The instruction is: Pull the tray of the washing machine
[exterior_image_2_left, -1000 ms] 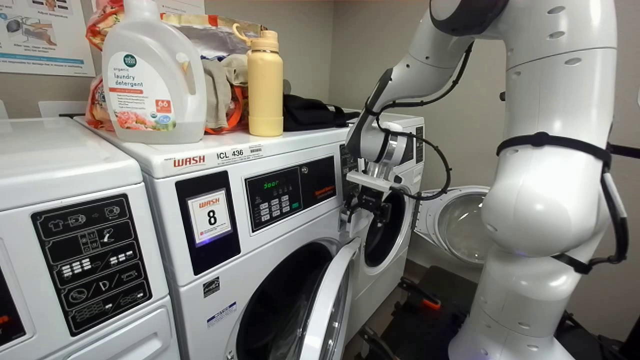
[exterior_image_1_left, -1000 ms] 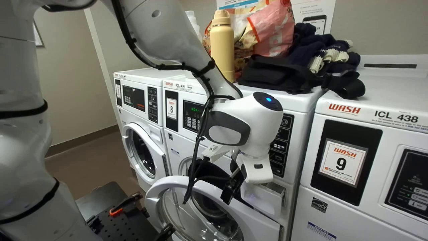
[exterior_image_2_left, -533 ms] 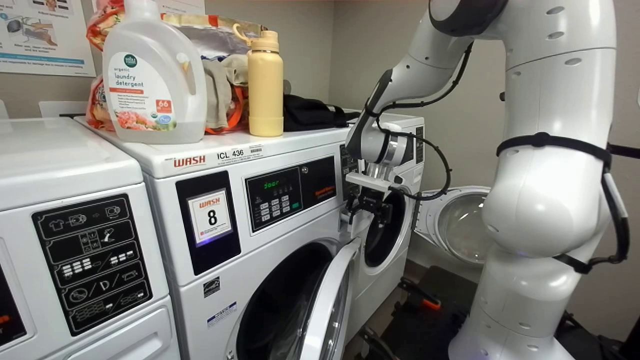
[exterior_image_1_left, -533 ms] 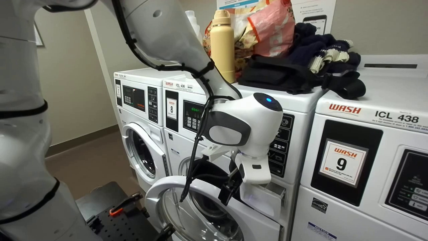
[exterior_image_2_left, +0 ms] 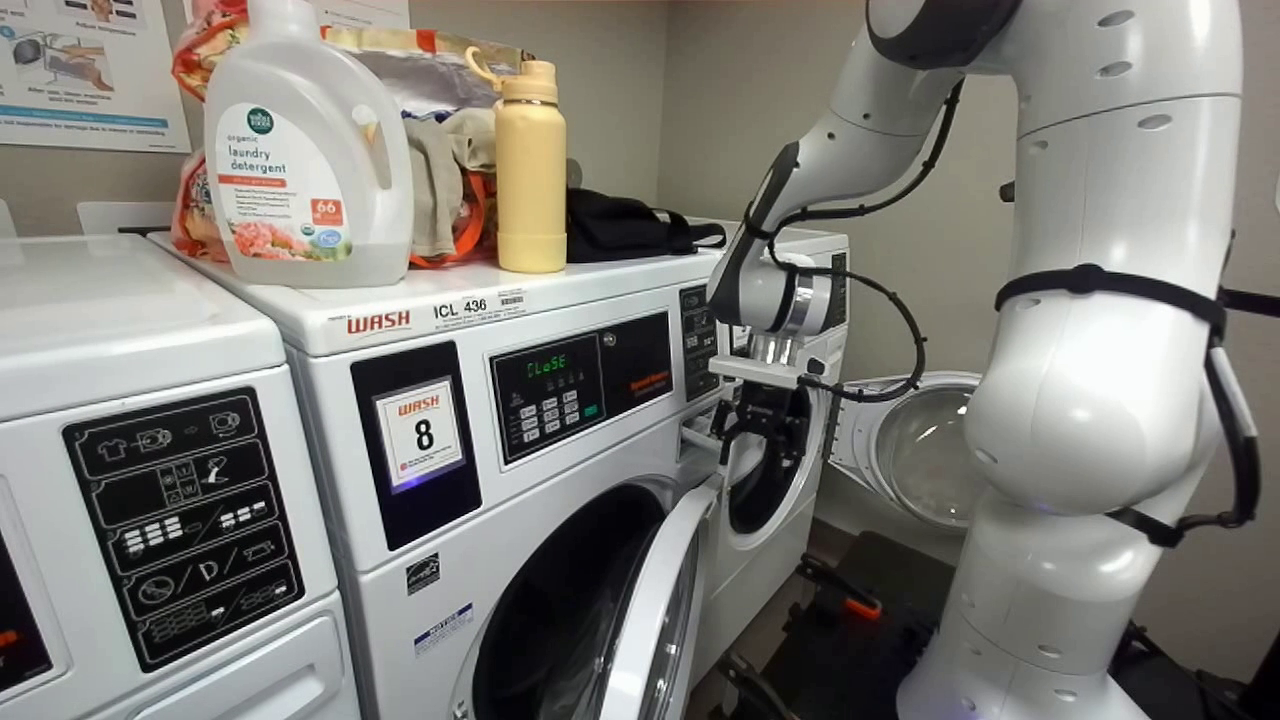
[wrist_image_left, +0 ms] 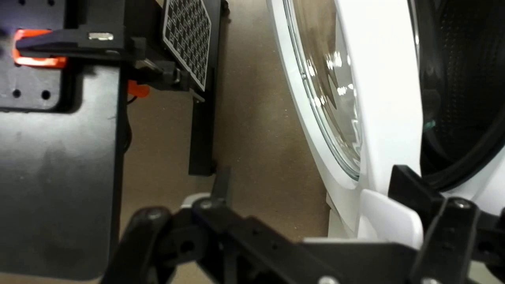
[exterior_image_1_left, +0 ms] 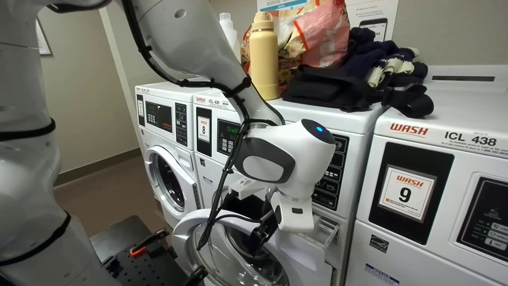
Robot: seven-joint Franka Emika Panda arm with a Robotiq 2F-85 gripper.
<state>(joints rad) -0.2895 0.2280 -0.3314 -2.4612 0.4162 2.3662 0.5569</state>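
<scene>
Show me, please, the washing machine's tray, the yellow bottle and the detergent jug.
Tray [exterior_image_1_left: 304, 253]: in an exterior view, on its flat front.
Yellow bottle [exterior_image_2_left: 531, 175]: in an exterior view, on its body.
Detergent jug [exterior_image_2_left: 298, 188]: in an exterior view, on its label.

Washing machine [exterior_image_2_left: 560, 478] had a smooth, glossy finish, like painted metal. Door rim [wrist_image_left: 388, 79] was smooth plastic-look, pane [wrist_image_left: 335, 67] clear shiny glass w/ bright refl. Tray [wrist_image_left: 388, 219] looked smooth plastic, slight sheen. Tool [wrist_image_left: 313, 181] was mostly matt, w/ metal-look screws [wrist_image_left: 461, 203]. Arm [exterior_image_2_left: 1070, 420] had a smooth glossy shell. Bench [wrist_image_left: 59, 189] looked smooth w/ satin sheen, mat'l unclear. Jug [exterior_image_2_left: 330, 140] was translucent plastic, semi-gloss; bottle [exterior_image_2_left: 532, 180] matt, smooth, mat'l unclear. Clothes [exterior_image_1_left: 367, 53] were matt knit-look cloth; bag [exterior_image_1_left: 325, 35] crinkled, plastic-look. Poster [exterior_image_2_left: 80, 110] looked like smooth paper.
</scene>
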